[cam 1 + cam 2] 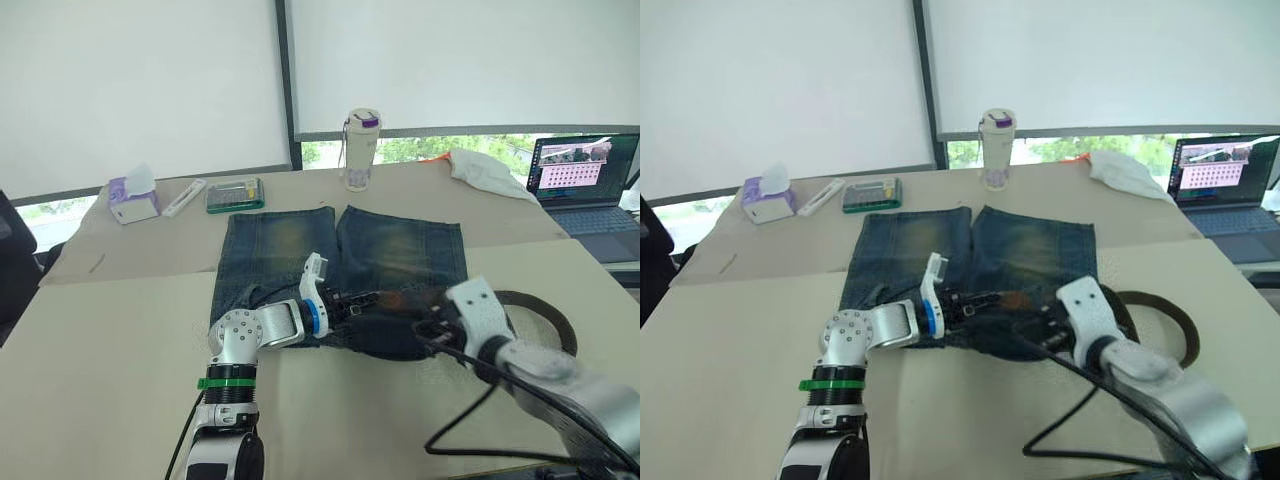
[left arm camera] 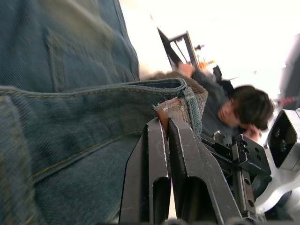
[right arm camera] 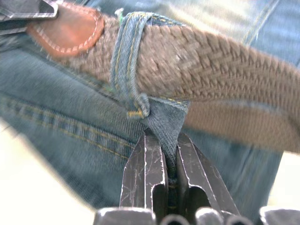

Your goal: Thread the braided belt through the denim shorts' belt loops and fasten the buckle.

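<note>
The denim shorts [image 1: 290, 245] lie flat on the table, waistband toward me. The braided belt [image 3: 220, 61] runs through one of the belt loops [image 3: 129, 61], and its reddish leather tip [image 3: 70, 30] sticks out beyond that loop. The rest of the belt curves off to the right of the shorts [image 1: 545, 310]. My left gripper [image 2: 164, 123] is shut on the leather tip at the middle of the waistband [image 1: 365, 298]. Just right of it, my right gripper [image 3: 171, 140] is shut on a fold of waistband denim under the loop [image 1: 425, 325]. The buckle is out of view.
At the table's far side stand a tissue box [image 1: 133, 200], a green box [image 1: 235, 194] and a clear bottle [image 1: 361, 150]. A white cloth [image 1: 485, 172] and an open laptop [image 1: 585, 180] lie at the far right. A person [image 2: 243, 108] sits off to the side of the table.
</note>
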